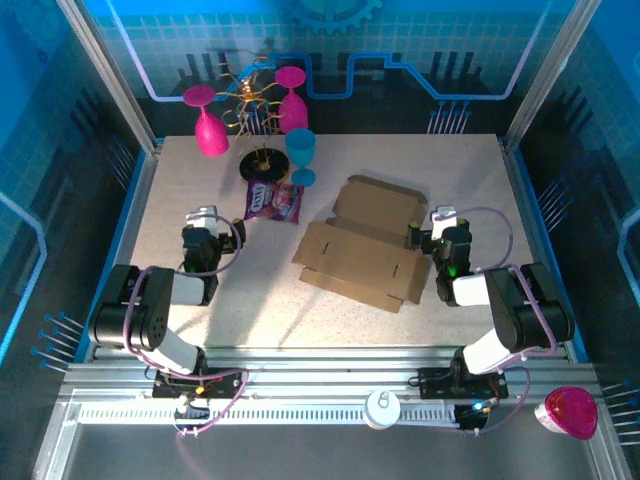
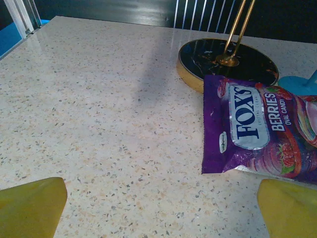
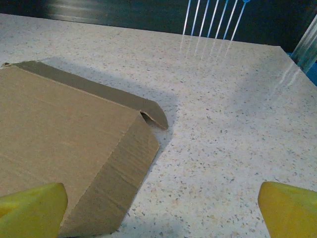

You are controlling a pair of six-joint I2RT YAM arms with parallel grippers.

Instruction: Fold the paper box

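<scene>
**Q:** Jaws on both arms: how did they stand?

**A:** Spread wide on both. The left gripper (image 1: 204, 216) held nothing. In its wrist view the two yellow fingers (image 2: 32, 208) sat at the far bottom corners, with bare table (image 2: 99, 124) between them.

**Q:** Was anything near it?

**A:** A purple candy packet (image 2: 257, 129) lay flat ahead and to the right, apart from the fingers. Its far edge reached a black round base (image 2: 218, 62) with a gold rim and gold rods rising from it.

**Q:** And the right gripper (image 1: 442, 216)?

**A:** Just as wide, and it gripped nothing either. From above it sat low at the right edge of the paper box (image 1: 365, 245).

**Q:** Was it touching the box?

**A:** I couldn't tell. In the right wrist view the left-hand finger overlapped the near corner of the cardboard, but whether they met wasn't clear. The other finger was over bare table.

**Q:** Where was the box itself?

**A:** It lay flat on the table, a little right of centre, nearer the right arm. It was an unfolded brown sheet with creased panels and flaps spread out. One short flap on its right side was turned up slightly.

**Q:** And the packet relative to the box?

**A:** The packet was to the box's left and farther back, close by but not touching it.
</scene>
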